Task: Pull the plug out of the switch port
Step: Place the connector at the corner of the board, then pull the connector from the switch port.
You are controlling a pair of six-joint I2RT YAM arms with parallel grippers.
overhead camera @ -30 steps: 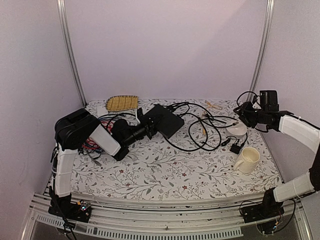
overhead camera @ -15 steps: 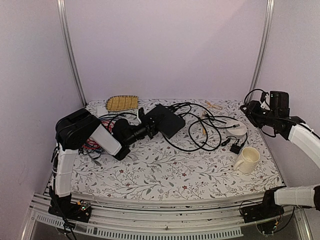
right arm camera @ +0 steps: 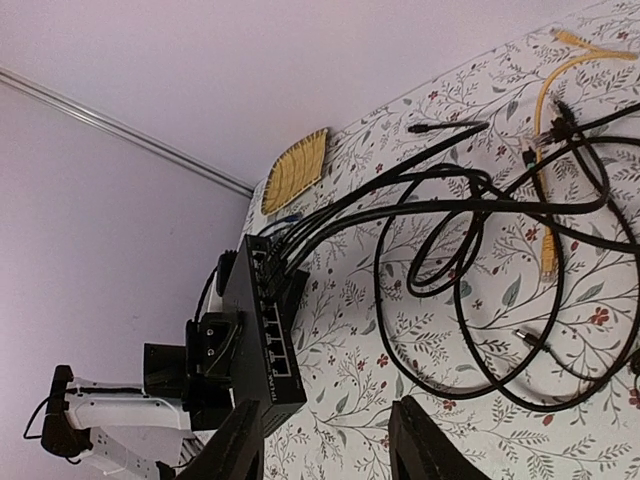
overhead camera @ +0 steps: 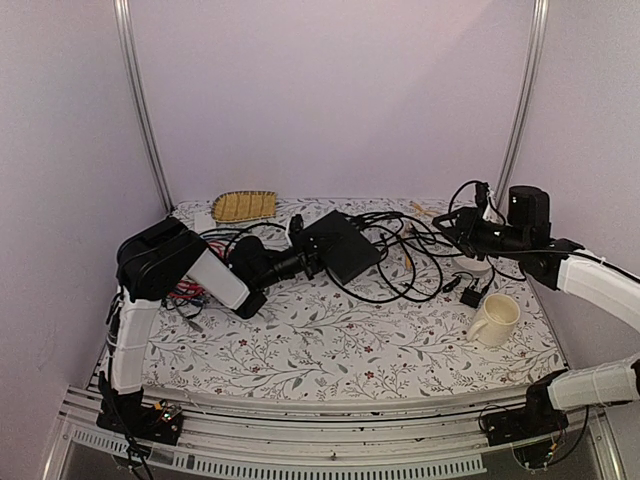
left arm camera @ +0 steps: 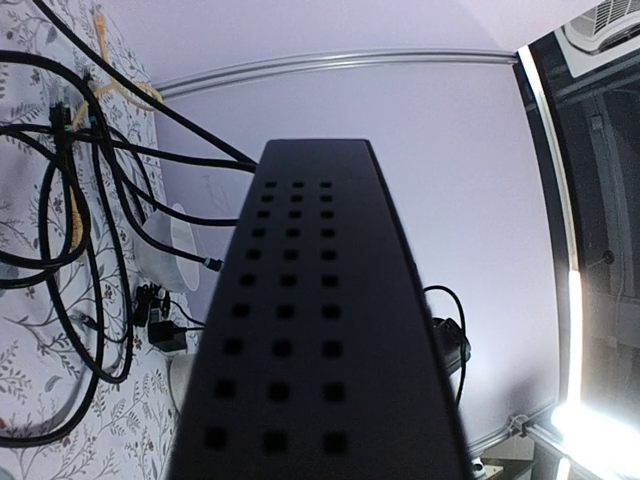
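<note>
The switch [overhead camera: 340,245] is a flat black box, held tilted above the table. My left gripper [overhead camera: 305,258] is shut on its near edge. In the left wrist view its perforated face [left arm camera: 310,330] fills the middle of the frame and hides my fingers. In the right wrist view the switch [right arm camera: 262,335] shows its row of ports. Several black cables are plugged [right arm camera: 272,262] into the far ports and the near ports are empty. My right gripper [overhead camera: 447,228] is open and empty, hanging right of the switch above the cable tangle. Its own view shows it [right arm camera: 325,415] well short of the ports.
Looped black cables [overhead camera: 405,255] and a yellow cable [right arm camera: 548,240] lie between the switch and my right arm. A white bowl [overhead camera: 475,262], a small black adapter [overhead camera: 470,296] and a cream mug [overhead camera: 497,318] sit at right. A wicker tray [overhead camera: 244,205] is at the back left.
My right arm has swung left from the table's right edge to over the cables. My left gripper has shifted the switch slightly right.
</note>
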